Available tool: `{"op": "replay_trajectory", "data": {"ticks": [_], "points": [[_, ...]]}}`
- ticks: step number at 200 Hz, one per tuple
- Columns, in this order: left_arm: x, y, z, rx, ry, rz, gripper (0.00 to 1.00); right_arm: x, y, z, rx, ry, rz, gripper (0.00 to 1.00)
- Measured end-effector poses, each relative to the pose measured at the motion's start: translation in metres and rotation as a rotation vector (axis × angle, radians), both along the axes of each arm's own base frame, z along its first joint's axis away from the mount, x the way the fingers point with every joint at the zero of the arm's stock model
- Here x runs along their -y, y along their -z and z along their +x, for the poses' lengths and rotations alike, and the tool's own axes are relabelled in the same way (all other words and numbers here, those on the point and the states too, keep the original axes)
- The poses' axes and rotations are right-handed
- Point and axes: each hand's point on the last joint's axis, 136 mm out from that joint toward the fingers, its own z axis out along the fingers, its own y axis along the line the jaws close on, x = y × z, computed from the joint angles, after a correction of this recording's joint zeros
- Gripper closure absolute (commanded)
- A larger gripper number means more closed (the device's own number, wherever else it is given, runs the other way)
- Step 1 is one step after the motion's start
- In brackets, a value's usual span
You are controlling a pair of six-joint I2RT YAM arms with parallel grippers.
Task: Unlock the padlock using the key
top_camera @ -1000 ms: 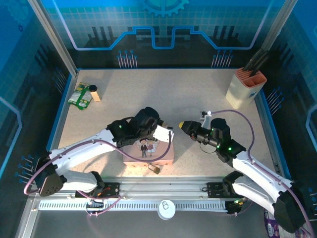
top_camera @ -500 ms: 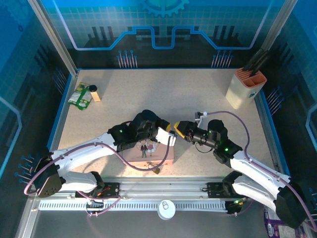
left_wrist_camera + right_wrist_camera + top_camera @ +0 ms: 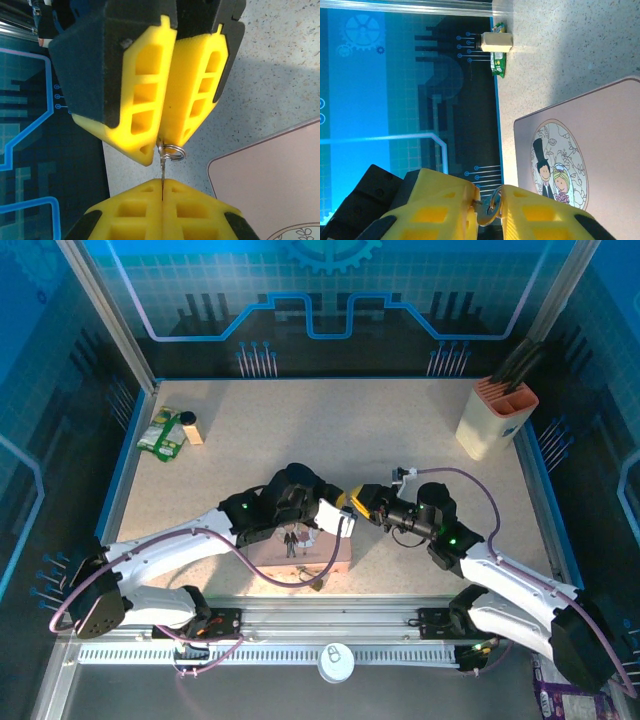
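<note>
The 2 arms meet nose to nose over the pink tin (image 3: 272,556) near the front of the table (image 3: 330,430); the tin lies flat, its lid with the cartoon couple facing up. The left gripper (image 3: 163,188) has its yellow fingers pressed tight together on the blade of the key (image 3: 163,171); the slim dark shaft runs straight into the seam between them, so the key stands in the air above the table beside the tin's edge. The right gripper (image 3: 487,202) comes at it from the other end; its 2 fingers are drawn close around the key's head and the small wire ring (image 3: 172,151) on it, both sitting in the narrow gap; whether they already pinch it I cannot tell. The padlock (image 3: 318,584) hangs at the tin's near edge, below both grippers and apart from the key. Far off, a beige knife block (image 3: 495,420) stands at the right back corner; a green packet (image 3: 160,436) and a small bottle (image 3: 189,428) lie at the left.
</note>
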Motion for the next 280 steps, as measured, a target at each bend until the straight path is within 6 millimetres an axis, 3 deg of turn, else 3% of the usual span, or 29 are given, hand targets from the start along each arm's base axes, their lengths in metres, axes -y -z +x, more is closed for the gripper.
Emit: {"op": "replay_trajectory", "data": {"ticks": [31, 85, 109, 136, 155, 171, 193, 210, 280], "points": [[0.001, -0.001, 0.0, 0.004, 0.0, -0.005, 1.0, 0.0, 0.0, 0.0, -0.005, 0.001, 0.005, 0.8], [0.0, 0.0, 0.001, 0.003, -0.002, -0.004, 1.0, 0.001, -0.001, 0.002, -0.01, 0.012, 0.014, 0.94], [0.0, 0.001, 0.001, -0.008, -0.015, -0.026, 0.77, 0.001, -0.001, 0.002, -0.009, 0.015, 0.009, 0.97], [-0.003, -0.003, -0.002, -0.062, -0.048, -0.115, 0.66, 0.002, -0.003, 0.003, 0.023, 0.02, -0.005, 1.0], [-0.011, -0.02, -0.004, -0.126, -0.101, -0.245, 0.61, 0.004, -0.004, 0.005, 0.068, 0.026, -0.029, 1.0], [-0.019, -0.049, -0.004, -0.181, -0.154, -0.41, 0.55, 0.005, -0.008, 0.008, 0.119, 0.035, -0.046, 1.0], [-0.031, -0.088, -0.003, -0.309, -0.243, -0.679, 0.49, 0.006, -0.017, 0.011, 0.219, 0.046, -0.051, 1.0], [-0.037, -0.1, 0.001, -0.459, -0.324, -0.843, 0.49, 0.005, -0.02, 0.012, 0.289, 0.054, -0.056, 1.0], [-0.034, -0.069, 0.013, -1.121, -0.664, -1.209, 0.5, -0.003, -0.037, 0.012, 0.495, 0.119, -0.036, 1.0]]}}
